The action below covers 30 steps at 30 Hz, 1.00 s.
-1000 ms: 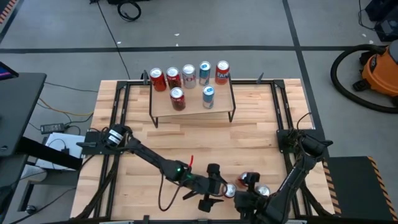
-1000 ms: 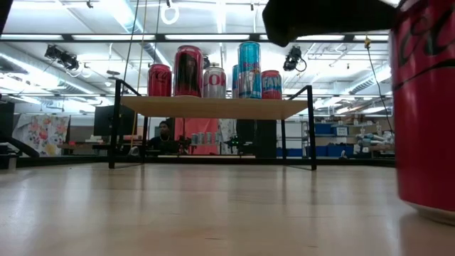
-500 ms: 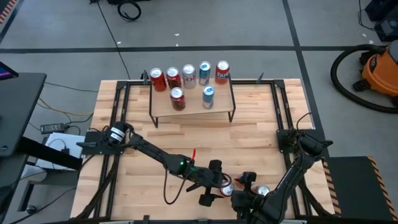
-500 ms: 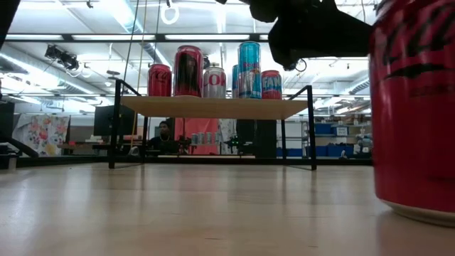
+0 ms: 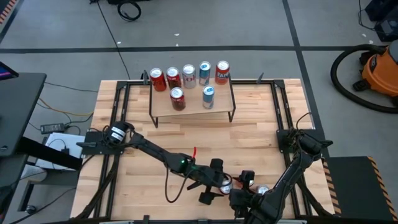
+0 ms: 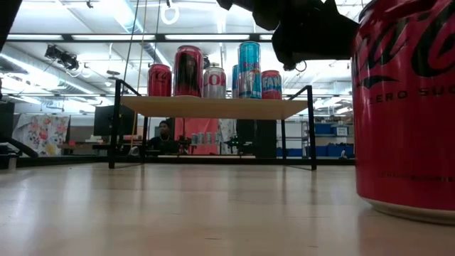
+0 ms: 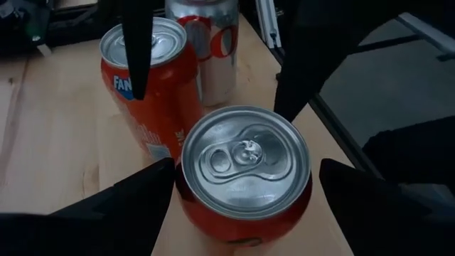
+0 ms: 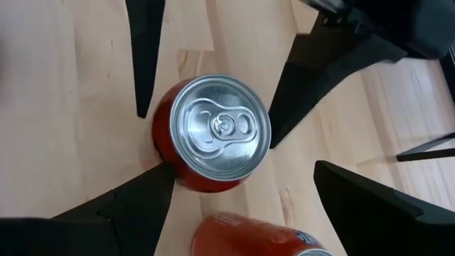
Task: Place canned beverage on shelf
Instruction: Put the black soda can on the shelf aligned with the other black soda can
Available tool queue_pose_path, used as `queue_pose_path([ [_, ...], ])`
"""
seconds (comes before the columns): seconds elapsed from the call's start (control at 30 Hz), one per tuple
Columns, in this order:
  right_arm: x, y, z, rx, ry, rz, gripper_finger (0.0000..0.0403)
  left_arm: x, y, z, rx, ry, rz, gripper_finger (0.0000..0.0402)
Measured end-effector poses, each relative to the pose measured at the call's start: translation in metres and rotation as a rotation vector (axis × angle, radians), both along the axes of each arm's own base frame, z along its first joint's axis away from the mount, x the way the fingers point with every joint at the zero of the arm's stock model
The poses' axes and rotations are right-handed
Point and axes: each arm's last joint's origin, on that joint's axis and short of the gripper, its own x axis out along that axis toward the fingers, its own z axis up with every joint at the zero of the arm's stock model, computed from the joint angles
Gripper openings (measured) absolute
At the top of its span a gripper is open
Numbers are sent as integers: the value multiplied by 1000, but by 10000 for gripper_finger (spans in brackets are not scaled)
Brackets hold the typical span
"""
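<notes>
A red Coca-Cola Zero can (image 5: 225,185) stands upright on the tabletop near the front edge and looms at the right of the low view (image 6: 405,107). My left gripper (image 7: 247,162) is open and comes at the can from the table's left, one finger on each side of it. My right gripper (image 8: 245,166) is open and comes from the table's right, reaching over an orange Fanta can (image 8: 249,238). The shelf (image 5: 193,107) stands at the far side on thin black legs, with several cans upright on its board. My right gripper's near-side finger (image 8: 142,188) lies with its tip against the red can's wall (image 8: 162,160), on the side toward the table's right and near edges. Its other finger stands apart. The can is upright on the table. My left gripper's far-side finger (image 7: 135,195) stands right at the can's wall (image 7: 183,178); I cannot tell whether it touches.
The Fanta can (image 5: 247,178) and a silver Diet Coke can (image 5: 262,190) stand close to the right of the red can. The table's near edge and black frame (image 7: 334,135) run just beside it. Bare tabletop (image 5: 205,140) lies between the grippers and the shelf.
My right gripper has gone toward the table's left edge. The red can has slid upright along the table the same way, staying on the tabletop.
</notes>
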Motion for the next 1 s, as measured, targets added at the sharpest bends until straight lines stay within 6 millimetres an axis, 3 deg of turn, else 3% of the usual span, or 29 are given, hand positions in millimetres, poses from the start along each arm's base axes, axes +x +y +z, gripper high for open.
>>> queue_pose_path([
  [0.23, 0, 1, 0, 9, -6, 1, 348, 5, -2, -17, 14, 12, -46, 359],
  [0.57, -1, 3, 0, 17, -5, 7, 348, 7, 0, -18, 8, -2, -79, 357],
  [0.87, -1, 3, 0, 19, 3, 13, 348, 7, -1, -17, 14, -17, -90, 309],
  [1.0, -4, 6, 6, 45, 36, 18, 348, 7, -1, -16, 16, -20, -91, 306],
])
